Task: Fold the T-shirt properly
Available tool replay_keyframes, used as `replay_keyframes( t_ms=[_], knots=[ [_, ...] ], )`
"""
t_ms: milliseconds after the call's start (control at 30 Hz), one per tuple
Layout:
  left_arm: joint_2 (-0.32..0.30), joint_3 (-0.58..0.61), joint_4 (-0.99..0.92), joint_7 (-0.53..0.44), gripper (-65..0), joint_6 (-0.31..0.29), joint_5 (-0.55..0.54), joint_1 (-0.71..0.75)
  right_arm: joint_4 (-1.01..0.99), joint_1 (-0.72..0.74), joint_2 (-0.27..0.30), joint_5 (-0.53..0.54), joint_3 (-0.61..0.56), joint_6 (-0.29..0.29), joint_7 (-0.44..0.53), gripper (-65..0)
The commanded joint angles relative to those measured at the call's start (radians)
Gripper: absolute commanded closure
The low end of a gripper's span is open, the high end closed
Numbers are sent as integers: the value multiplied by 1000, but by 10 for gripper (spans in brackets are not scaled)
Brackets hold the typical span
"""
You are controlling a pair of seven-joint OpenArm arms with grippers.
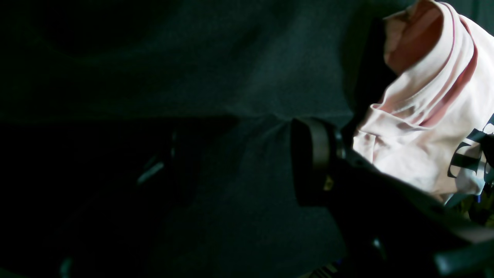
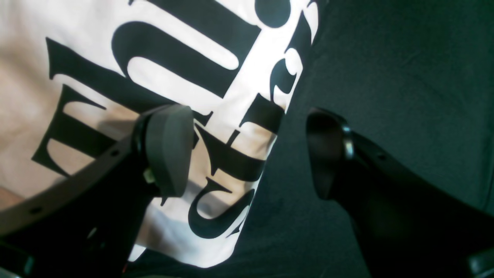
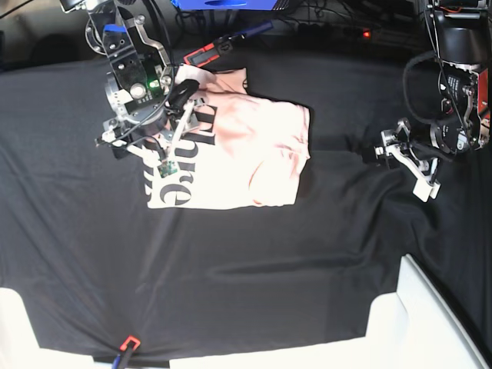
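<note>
two dark fingers of the left end effector (image 1: 247, 162) stand apart over black cloth (image 1: 251, 77), the t-shirt (image 1: 424, 116) off beside them. right wrist view: right end effector (image 2: 247, 154) is spread, straddling the shirt's printed edge, nothing gripped. base view: shirt lies folded on the tabletop (image 3: 231, 269).

In the right wrist view the T-shirt (image 2: 239, 69) runs off the top and left edges, so its lettering (image 2: 181, 58) cannot be read whole. The left wrist view is mostly lost in shadow, and only a bunched corner shows at its right edge. From the base view the right arm (image 3: 134, 77) covers the shirt's upper left part.
</note>
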Motion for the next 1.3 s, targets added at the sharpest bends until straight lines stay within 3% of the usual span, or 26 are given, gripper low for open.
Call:
replay_keyframes(
  t_ms=[0, 100, 200, 500, 667, 733, 933, 1267],
  knots=[
    [-21, -8, 14, -8, -366, -9, -11, -11, 15, 6, -1, -10, 4, 0, 14, -399],
    [-21, -8, 9, -8, -366, -9, -11, -11, 13, 6, 0, -10, 4, 1, 13, -299],
    [-21, -8, 9, -8, -366, -9, -11, -11, 13, 6, 0, -10, 5, 53, 8, -248],
    [-21, -8, 9, -8, -366, -9, -11, -9, 10, 2, -4, -10, 28, 73, 6, -248],
    [-21, -8, 8, -8, -366, -9, -11, -9, -70, 5, -44, -10, 111, 76, 17, -310],
    [-21, -8, 8, -8, -366, -9, -11, -9, -73, 2, -44, -10, 111, 76, 42, -277],
    [-21, -8, 8, -8, -366, -9, -11, -11, -73, 0, -44, -10, 119, 76, 57, -58],
    [-21, -8, 8, -8, -366, -9, -11, -14, -47, 0, -32, -16, 183, 76, 56, -39]
  ],
)
